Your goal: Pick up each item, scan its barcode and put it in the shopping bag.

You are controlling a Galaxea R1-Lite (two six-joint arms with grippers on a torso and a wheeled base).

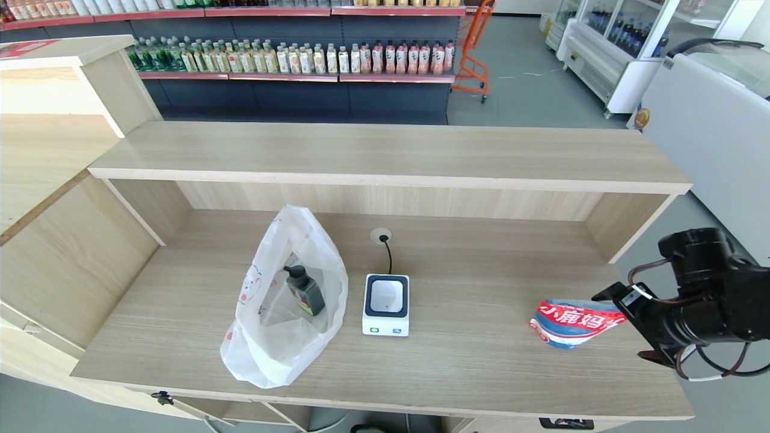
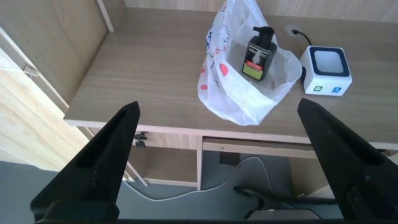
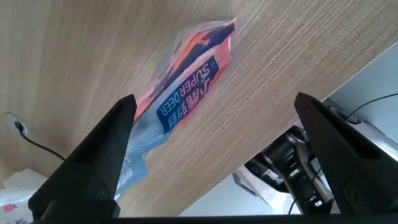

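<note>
left jaws spread, empty, off the counter's point(image 1: 469, 373) near edge, well left of the scanner point(image 1: 386, 304). right jaws spread too, over the snack pouch point(image 1: 571, 323) lying flat well right of the scanner, not pinching it. shopping bag point(image 1: 283, 313) just left of scanner, pump bottle point(image 1: 305, 291) inside: one item bagged. pouch likely unscanned; grasp, scan, bagging left.

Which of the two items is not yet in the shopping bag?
The red, white and blue pouch, lying on the counter right of the scanner. The black pump bottle already sits inside the shopping bag.
</note>
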